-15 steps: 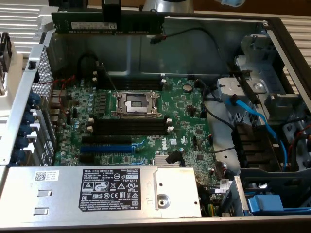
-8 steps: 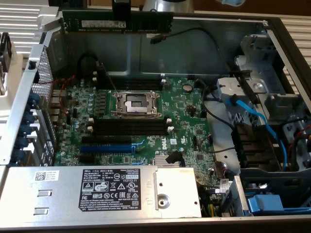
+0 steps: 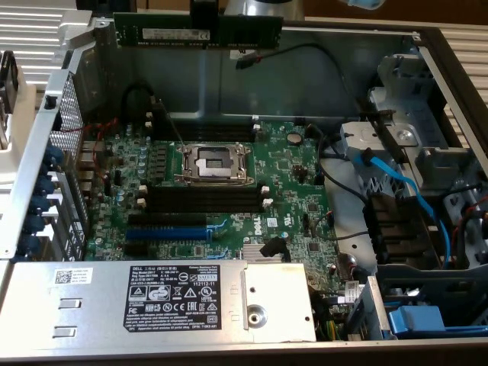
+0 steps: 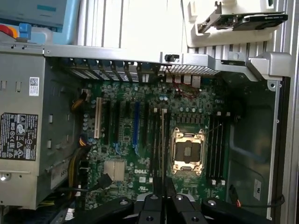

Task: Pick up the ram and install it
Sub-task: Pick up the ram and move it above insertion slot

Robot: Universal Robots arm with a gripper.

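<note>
- Power supply (image 3: pixel 152 301), with its white and black labels, lies nearest, on the near side of the CPU socket (image 3: pixel 213 162).
- Between the two run the black memory slots (image 3: pixel 206 200), just beside the socket.
- High above these slots, the gripper (image 3: pixel 210 9) is clenched on the ram (image 3: pixel 197 32), which hangs level and well clear of the motherboard (image 3: pixel 282 191).

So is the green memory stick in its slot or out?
Out. The ram is held level in the gripper, well clear of the motherboard. The long black slots look bare.
</note>
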